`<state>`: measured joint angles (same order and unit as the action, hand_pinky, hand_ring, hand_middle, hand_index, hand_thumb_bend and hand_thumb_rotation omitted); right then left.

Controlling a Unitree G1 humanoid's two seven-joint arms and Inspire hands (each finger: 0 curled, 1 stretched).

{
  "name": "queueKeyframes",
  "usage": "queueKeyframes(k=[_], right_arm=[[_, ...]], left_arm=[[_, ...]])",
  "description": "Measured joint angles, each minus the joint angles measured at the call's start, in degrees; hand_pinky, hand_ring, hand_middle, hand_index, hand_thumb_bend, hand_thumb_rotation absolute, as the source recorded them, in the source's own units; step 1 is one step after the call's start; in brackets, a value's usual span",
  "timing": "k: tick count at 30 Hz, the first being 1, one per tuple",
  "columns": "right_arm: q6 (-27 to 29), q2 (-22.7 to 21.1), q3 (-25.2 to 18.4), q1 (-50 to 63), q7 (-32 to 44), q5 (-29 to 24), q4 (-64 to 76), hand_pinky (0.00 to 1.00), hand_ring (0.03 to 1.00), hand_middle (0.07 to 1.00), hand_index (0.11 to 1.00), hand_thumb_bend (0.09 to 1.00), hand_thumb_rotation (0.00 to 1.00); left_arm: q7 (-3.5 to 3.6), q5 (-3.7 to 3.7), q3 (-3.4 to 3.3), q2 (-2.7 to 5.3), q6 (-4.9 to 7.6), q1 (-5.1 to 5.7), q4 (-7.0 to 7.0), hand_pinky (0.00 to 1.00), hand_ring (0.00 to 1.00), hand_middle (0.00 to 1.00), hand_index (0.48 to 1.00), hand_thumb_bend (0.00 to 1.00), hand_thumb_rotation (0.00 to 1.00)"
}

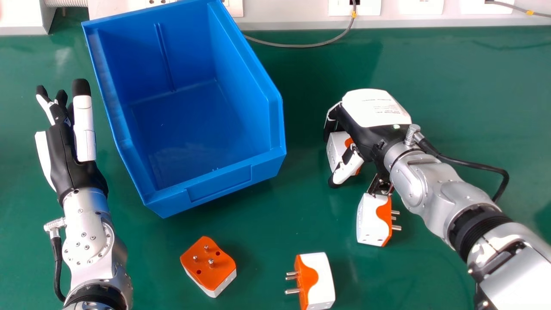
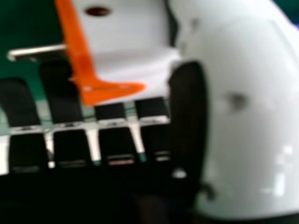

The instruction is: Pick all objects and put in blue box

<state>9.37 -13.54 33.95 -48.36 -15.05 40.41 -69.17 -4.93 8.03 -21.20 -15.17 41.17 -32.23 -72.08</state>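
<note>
Lg. flat green table top (image 1: 430,77) carries the job; on it, the open rectangular blue plastic box (image 1: 219,183), target for all objs, sits between the hands. Black-and-white R hand (image 1: 374,110), right of box, is curled narrow round a boxy white-and-orange plastic plug adapter (image 1: 336,148), thumb one side, fingers the other. Black-and-white L hand (image 1: 62,159) is idle left of box, fingers straight, nothing held. Three more such adapters lie outside the box: one w/ metal pins facing up (image 1: 211,260), one on its side nearer the robot (image 1: 320,280), one by R wrist (image 1: 371,219); can't tell if that one touches the wrist mount. Step in hand, prob.: grasping the 1st obj. Next: firm up grip, lift straight & high enough to clear box wall, carry left, release inside; watch nearby adapter for a knock. Sm. printed label (image 1: 379,103) on back of R hand: several lines, too small to read.
</note>
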Motion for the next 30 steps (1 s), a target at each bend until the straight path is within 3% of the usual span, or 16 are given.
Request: queueKeyframes(k=[15, 25, 30], right_arm=[[2.63, -1.62, -3.99, 4.96, -8.38, -0.24, 6.10, 0.31, 0.417, 0.482, 0.525, 0.505, 0.00], [3.26, -6.13, -8.86, 10.39, -7.44, -0.56, 24.92, 0.33, 0.391, 0.495, 0.534, 0.508, 0.00], [2.00, -9.10, -12.33, 17.13, -5.89, -0.31, 40.67, 0.33, 0.399, 0.505, 0.528, 0.505, 0.00]], left_arm=[[-0.14, -0.05, 0.01, -0.02, -0.05, -0.01, -0.10, 0.94, 0.98, 1.00, 0.990, 1.00, 0.90], [-1.22, -0.21, 0.34, -0.05, -0.66, -0.10, -0.49, 0.94, 0.98, 1.00, 0.992, 1.00, 0.90], [-1.39, -0.30, 0.67, -0.09, -0.87, -0.18, -0.56, 0.94, 0.98, 1.00, 0.992, 1.00, 0.90]])
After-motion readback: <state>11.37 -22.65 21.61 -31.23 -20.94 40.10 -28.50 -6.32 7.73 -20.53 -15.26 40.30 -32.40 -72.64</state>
